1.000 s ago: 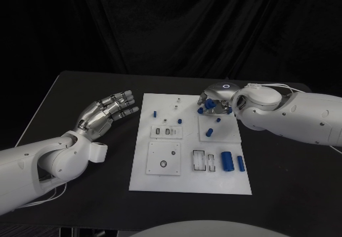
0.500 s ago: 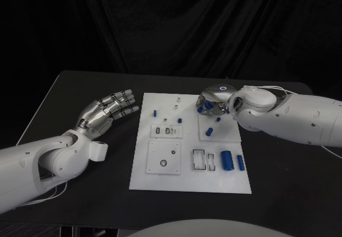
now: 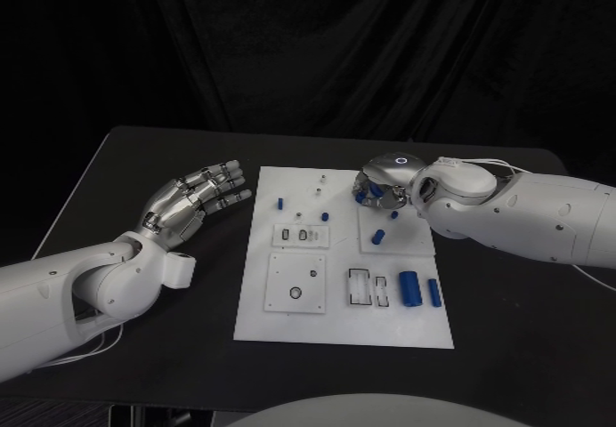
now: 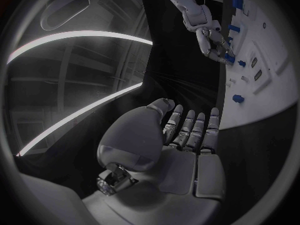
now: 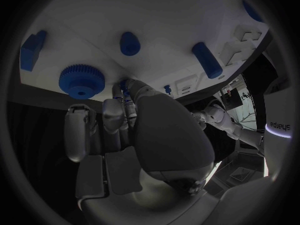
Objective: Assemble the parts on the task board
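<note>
Right silver hand pinching small blue peg, blue plastic gear just beside at 3 o'clock; left silver hand spread wide, far.

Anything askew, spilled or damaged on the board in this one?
Nothing stands out. The blue parts lie or stand on the task board, none off it. The right hand works at the far corner; the left hand hovers open beside it.

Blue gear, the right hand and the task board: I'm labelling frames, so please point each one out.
blue gear [image 5: 82,79], right wrist view, on its toothed top face.
right hand [image 3: 383,191], head view, on the silver back of the hand.
task board [image 3: 336,327], head view, on its bare near edge.
</note>
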You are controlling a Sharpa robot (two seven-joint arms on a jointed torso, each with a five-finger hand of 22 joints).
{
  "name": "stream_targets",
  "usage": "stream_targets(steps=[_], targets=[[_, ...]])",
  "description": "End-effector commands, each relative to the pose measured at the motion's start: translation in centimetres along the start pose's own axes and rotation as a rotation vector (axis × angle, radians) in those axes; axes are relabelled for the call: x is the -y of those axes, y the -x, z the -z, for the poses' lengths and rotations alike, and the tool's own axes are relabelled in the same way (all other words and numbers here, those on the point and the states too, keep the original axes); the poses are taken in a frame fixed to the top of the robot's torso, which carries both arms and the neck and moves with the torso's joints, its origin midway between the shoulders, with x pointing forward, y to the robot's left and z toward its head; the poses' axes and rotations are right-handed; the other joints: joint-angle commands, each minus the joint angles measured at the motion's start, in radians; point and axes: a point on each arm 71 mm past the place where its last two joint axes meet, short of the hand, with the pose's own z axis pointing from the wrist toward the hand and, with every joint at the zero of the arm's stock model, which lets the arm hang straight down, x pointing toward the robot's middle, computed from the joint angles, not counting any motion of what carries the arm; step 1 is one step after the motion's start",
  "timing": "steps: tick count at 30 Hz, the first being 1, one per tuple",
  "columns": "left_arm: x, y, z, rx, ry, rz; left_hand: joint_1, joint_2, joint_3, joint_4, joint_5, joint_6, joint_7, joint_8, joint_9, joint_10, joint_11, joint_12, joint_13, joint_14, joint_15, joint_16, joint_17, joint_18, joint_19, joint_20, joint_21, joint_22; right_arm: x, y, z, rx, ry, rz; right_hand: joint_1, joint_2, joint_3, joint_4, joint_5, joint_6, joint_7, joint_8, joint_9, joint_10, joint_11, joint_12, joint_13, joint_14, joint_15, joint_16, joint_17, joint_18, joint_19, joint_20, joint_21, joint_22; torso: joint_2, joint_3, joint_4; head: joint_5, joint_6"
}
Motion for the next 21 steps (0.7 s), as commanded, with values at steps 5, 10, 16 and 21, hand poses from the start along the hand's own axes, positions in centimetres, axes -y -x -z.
stream_targets(steps=[5, 10, 16, 21], targets=[[1.6, 0.0, 0.1, -0.009, -0.218, 0.013, -0.011, 0.003, 0.005, 0.001, 0.005, 0.007, 0.002, 0.005, 0.001, 0.003, 0.008, 0.004, 0.001, -0.003, 0.006, 0.005, 0.001, -0.014, 0.006, -0.002, 0.004, 0.001, 0.0, 0.4, 0.5, 0.096, 0.029, -0.001, -0.016, 0.003, 0.008, -0.012, -0.014, 0.048, -0.006, 0.029, 0.041, 0.071, -0.020, -0.035, 0.001, 0.011, -0.018, -0.002, 0.012, -0.023, 0.017, -0.011, 0.011, 0.079, 0.000, 0.0001, -0.0007, 0.009, 0.006], [1.7, 0.1, 0.2, -0.006, -0.216, 0.010, -0.011, 0.003, 0.005, 0.001, 0.005, 0.007, 0.002, 0.005, 0.001, 0.003, 0.008, 0.004, 0.001, -0.003, 0.006, 0.005, 0.001, -0.014, 0.006, -0.002, 0.004, 0.001, 0.1, 1.6, 0.5, 0.137, 0.026, 0.004, -0.027, -0.001, 0.004, -0.012, -0.033, 0.057, -0.010, 0.034, 0.053, 0.091, -0.022, -0.060, 0.001, 0.015, -0.020, -0.004, 0.015, -0.025, 0.022, -0.016, 0.013, 0.086, -0.001, 0.0003, 0.0004, 0.014, 0.009], [1.6, 0.1, 0.1, -0.005, -0.213, 0.008, -0.011, 0.003, 0.008, 0.001, 0.005, 0.007, 0.003, 0.005, 0.001, 0.003, 0.009, 0.005, 0.001, -0.003, 0.007, 0.005, 0.002, -0.015, 0.006, -0.002, 0.005, 0.001, -0.5, 3.4, -0.2, 0.178, 0.034, 0.017, -0.034, -0.002, 0.001, -0.011, -0.044, 0.059, -0.013, 0.035, 0.059, 0.100, -0.023, -0.075, 0.001, 0.018, -0.020, -0.006, 0.016, -0.025, 0.025, -0.017, 0.014, 0.090, -0.002, 0.0000, -0.0011, 0.020, 0.011], [1.5, 0.1, 0.0, -0.008, -0.211, 0.010, -0.011, 0.003, 0.009, 0.001, 0.005, 0.008, 0.003, 0.005, 0.001, 0.003, 0.009, 0.006, 0.001, -0.003, 0.007, 0.005, 0.001, -0.015, 0.006, -0.002, 0.004, 0.001, -1.3, 4.0, -1.6, 0.179, 0.047, 0.027, -0.038, -0.004, 0.000, -0.009, -0.046, 0.055, -0.014, 0.032, 0.062, 0.102, -0.022, -0.086, 0.000, 0.019, -0.020, -0.005, 0.019, -0.026, 0.026, -0.017, 0.015, 0.092, -0.003, -0.0012, -0.0012, 0.021, 0.014]])
